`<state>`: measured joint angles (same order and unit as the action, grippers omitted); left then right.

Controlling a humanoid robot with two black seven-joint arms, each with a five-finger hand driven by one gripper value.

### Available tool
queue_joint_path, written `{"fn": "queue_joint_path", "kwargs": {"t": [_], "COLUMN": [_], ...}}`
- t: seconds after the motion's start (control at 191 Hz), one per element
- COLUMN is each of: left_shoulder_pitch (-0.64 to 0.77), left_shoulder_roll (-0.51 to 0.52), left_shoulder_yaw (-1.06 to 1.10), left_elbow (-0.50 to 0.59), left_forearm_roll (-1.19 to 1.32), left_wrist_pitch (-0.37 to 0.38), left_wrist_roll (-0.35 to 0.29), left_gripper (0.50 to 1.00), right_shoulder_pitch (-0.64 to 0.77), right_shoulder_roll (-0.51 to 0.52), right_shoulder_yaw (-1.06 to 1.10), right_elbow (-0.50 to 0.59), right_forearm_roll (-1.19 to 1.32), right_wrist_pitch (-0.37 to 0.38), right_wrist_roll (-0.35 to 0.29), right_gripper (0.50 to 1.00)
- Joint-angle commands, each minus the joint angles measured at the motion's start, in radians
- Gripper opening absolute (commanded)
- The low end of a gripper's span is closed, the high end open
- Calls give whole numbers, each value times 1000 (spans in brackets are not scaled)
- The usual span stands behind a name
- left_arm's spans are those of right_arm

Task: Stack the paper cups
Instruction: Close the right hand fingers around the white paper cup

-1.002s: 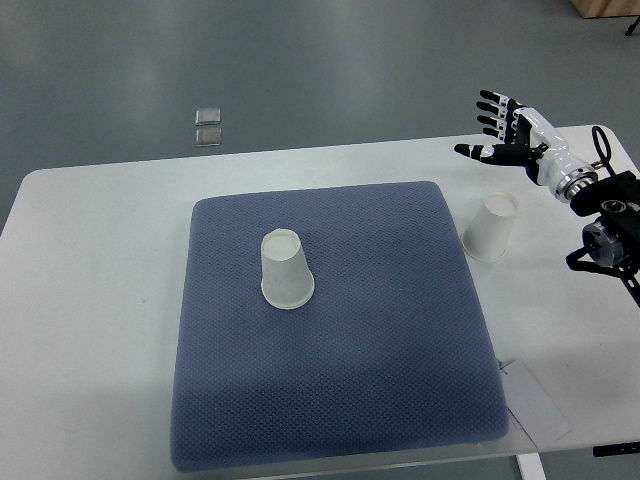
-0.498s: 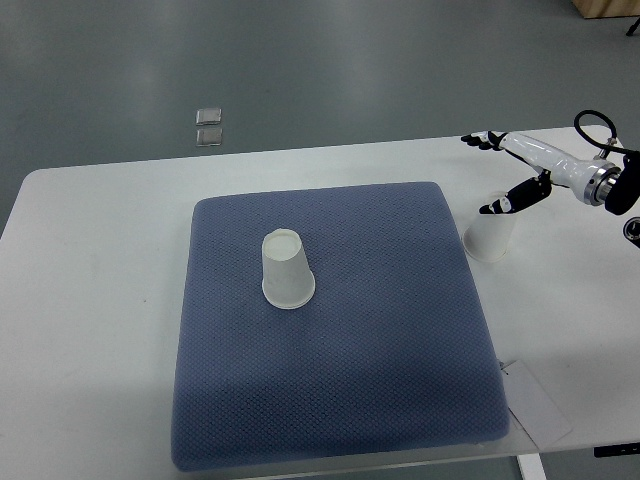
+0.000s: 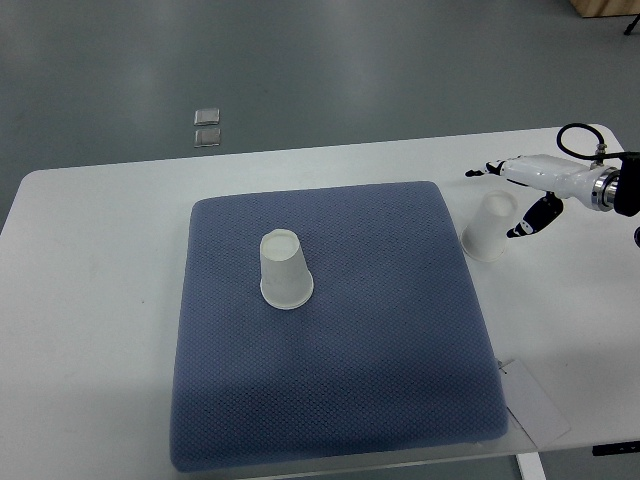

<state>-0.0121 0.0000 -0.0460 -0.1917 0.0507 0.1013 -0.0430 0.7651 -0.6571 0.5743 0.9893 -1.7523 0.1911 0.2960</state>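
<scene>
Two white paper cups stand upside down. One cup [image 3: 284, 268] sits on the blue mat [image 3: 335, 330], left of its middle. The other cup [image 3: 491, 227] stands on the white table just off the mat's right edge. My right hand [image 3: 512, 196] reaches in from the right and hovers over this second cup, fingers spread on either side of its top, not closed on it. The left arm does not show.
The white table [image 3: 90, 300] carries the mat. A flat white card [image 3: 535, 402] lies at the mat's near right corner. Two small clear squares [image 3: 208, 126] lie on the grey floor beyond the table.
My right hand has swung from palm-down above the cup down to the cup's top, with the wrist turning. Both cups stay where they were.
</scene>
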Motion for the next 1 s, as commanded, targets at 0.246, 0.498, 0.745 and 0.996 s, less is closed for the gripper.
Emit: {"fn": "queue_joint_path", "kwargs": {"t": [0.246, 0.498, 0.745, 0.996], "left_shoulder_pitch": [1, 1, 1, 0], "left_shoulder_roll": [0, 0, 0, 0], "left_shoulder_yaw": [0, 0, 0, 0], "left_elbow": [0, 0, 0, 0], "left_forearm_roll": [0, 0, 0, 1], "left_wrist_pitch": [0, 0, 0, 0], "left_wrist_roll": [0, 0, 0, 0], "left_gripper": [1000, 1000, 1000, 1000], "right_shoulder_pitch": [71, 82, 95, 102], "right_shoulder_roll": [13, 50, 105, 108], "right_shoulder_yaw": [-82, -117, -123, -148], "right_elbow": [-84, -116, -164, -184], "right_forearm_roll": [-15, -33, -78, -107], "right_wrist_pitch": [-10, -12, -13, -12], "right_wrist_roll": [-3, -3, 0, 0], "right_gripper": [926, 901, 860, 834]}}
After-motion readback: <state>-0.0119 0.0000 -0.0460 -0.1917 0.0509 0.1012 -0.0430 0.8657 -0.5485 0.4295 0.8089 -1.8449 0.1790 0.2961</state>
